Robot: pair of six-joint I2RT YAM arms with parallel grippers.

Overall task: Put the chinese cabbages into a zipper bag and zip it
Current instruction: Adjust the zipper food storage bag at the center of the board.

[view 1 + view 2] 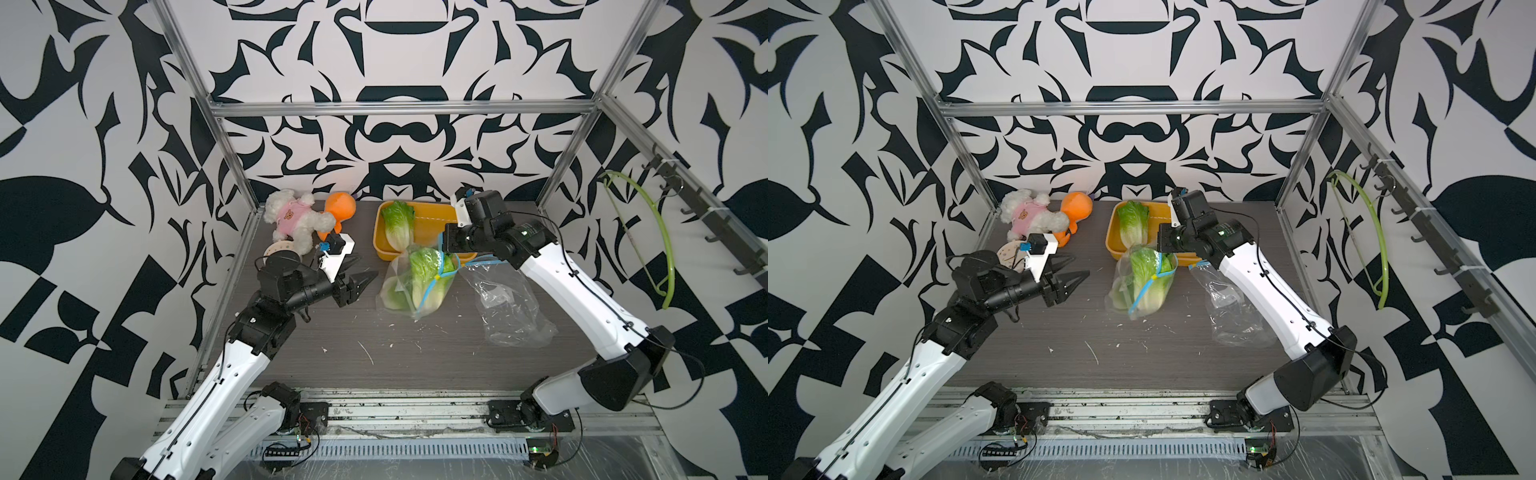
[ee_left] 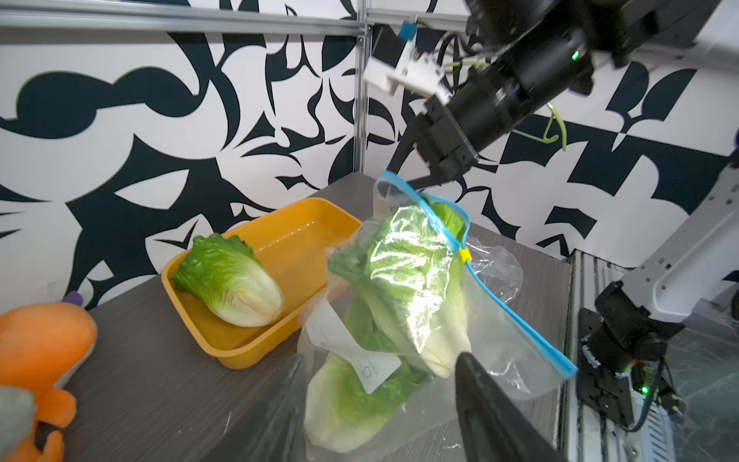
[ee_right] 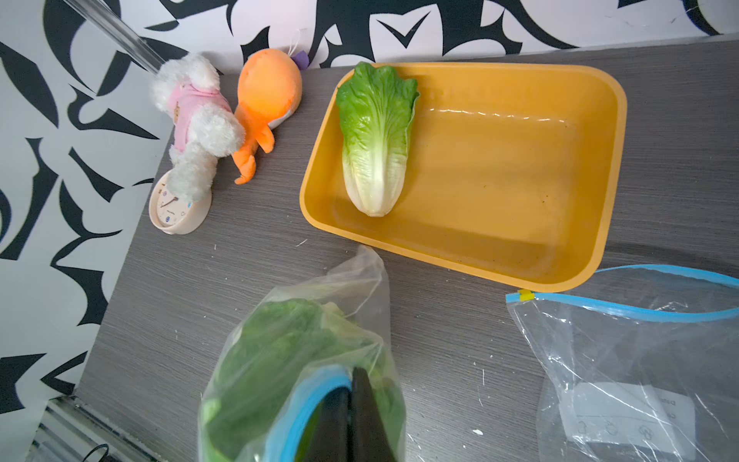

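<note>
A clear zipper bag (image 1: 415, 286) (image 1: 1142, 286) with a blue zip strip stands mid-table, two chinese cabbages (image 2: 412, 272) showing through it. Its yellow slider (image 2: 464, 255) sits partway along the strip. My right gripper (image 1: 448, 254) (image 3: 352, 400) hangs over the bag, shut on the blue rim at its upper end. To the left of the bag my left gripper (image 1: 368, 266) (image 1: 1081, 267) is open, its fingertips (image 2: 488, 408) just short of the plastic and holding nothing. A third cabbage (image 1: 397, 226) (image 3: 374, 140) lies in the yellow tray (image 1: 432, 216) behind the bag.
A second, empty zipper bag (image 1: 511, 307) (image 3: 624, 360) lies flat under my right arm. An orange plush (image 1: 340, 208), a white plush (image 1: 291, 216) and a small clock (image 3: 176, 208) sit at the back left. A green hanger (image 1: 660, 232) hangs on the right wall.
</note>
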